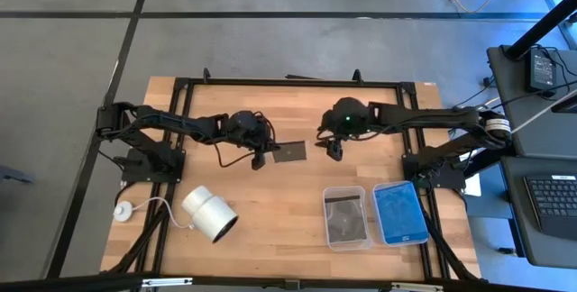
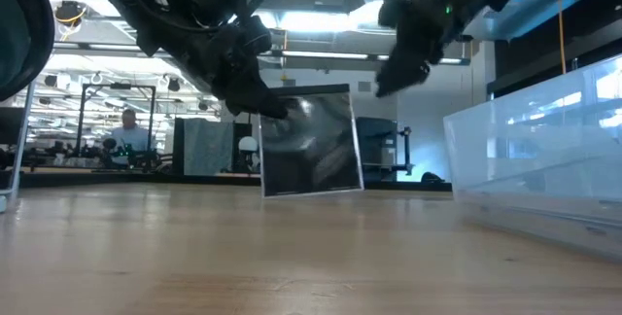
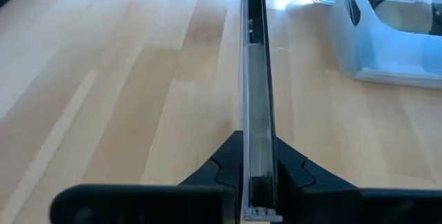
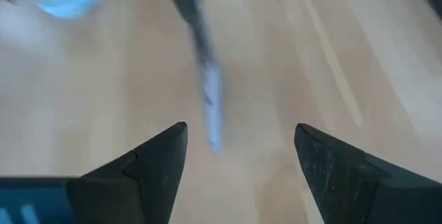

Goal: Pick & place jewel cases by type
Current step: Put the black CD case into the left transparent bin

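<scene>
2 grippers at the middle of the table, facing each other across 1 dark jewel case.

Left gripper (image 3: 259, 182): fingers closed tight on the edge of the dark grey/clear jewel case (image 1: 289, 152). The left wrist view shows the case edge-on, pinched between the 2 black fingers (image 3: 221, 172). In the low view the case (image 2: 309, 143) stands nearly upright, slightly tilted, its lower edge at or just above the wood; whether it touches cannot be told. A round disc shows faintly through its face.

Right gripper (image 1: 334, 150): just beside the far edge of the same case, not touching it. Fingers spread wide, holding nothing; in the right wrist view the 2 fingers (image 4: 148, 165) stand apart with the case's thin edge (image 4: 207, 92) ahead of the gap between them. In the low view this gripper (image 2: 398, 67) hangs above and to the side of the case.

Clear trays, 2, side by side near the front right of the table:
- Tray (image 1: 346, 217) nearer the centre: holds dark case(s); count cannot be told.
- Tray (image 1: 400, 213) nearer the right edge: holds bright blue case(s); count cannot be told.

White cylinder (image 1: 209, 213): lying on its side at front left, well apart from both grippers, with a cord and a small white round piece (image 1: 123, 209) beside it.

Table (image 1: 270, 202): light wood planks, black frame.

Background, low view: 1 person (image 2: 126, 130) seated far off in the room.
</scene>
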You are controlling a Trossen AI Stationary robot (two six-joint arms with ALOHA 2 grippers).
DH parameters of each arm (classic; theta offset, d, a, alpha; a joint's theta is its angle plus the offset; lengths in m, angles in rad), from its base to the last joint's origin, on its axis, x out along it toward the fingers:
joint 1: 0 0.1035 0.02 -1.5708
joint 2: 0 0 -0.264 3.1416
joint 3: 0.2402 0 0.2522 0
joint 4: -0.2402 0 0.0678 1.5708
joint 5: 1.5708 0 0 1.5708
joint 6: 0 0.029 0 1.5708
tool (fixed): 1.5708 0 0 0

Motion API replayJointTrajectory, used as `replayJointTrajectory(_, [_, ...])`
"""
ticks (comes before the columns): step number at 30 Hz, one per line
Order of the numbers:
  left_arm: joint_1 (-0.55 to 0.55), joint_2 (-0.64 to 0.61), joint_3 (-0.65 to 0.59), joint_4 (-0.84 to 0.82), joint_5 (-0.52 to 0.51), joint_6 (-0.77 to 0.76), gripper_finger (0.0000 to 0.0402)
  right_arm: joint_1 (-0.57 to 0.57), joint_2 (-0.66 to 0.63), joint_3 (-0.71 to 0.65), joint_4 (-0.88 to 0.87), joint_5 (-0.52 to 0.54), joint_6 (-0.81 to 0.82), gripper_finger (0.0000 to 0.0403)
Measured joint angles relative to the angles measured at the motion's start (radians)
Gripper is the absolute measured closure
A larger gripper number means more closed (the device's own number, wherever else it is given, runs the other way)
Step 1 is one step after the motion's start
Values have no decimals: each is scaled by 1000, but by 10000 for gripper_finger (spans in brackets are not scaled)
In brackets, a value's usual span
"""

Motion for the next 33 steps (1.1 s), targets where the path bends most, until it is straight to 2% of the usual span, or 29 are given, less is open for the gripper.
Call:
replayJointTrajectory(4, [-18,0,0,15,-1,39,370,0,-19,2,83,-157,20,132])
replayJointTrajectory(6, [-28,0,0,24,-1,47,370,9,-5,2,136,-184,-15,132])
replayJointTrajectory(12, [-58,0,0,59,-2,49,370,39,48,2,170,-178,-150,132])
replayJointTrajectory(18, [-63,0,0,61,-6,48,370,48,49,2,169,-173,-115,132])
replayJointTrajectory(21, [-63,0,0,70,-6,48,370,52,55,2,180,-126,-99,138])
replayJointTrajectory(33, [-63,0,0,82,-6,48,369,54,58,2,209,-124,-99,222])
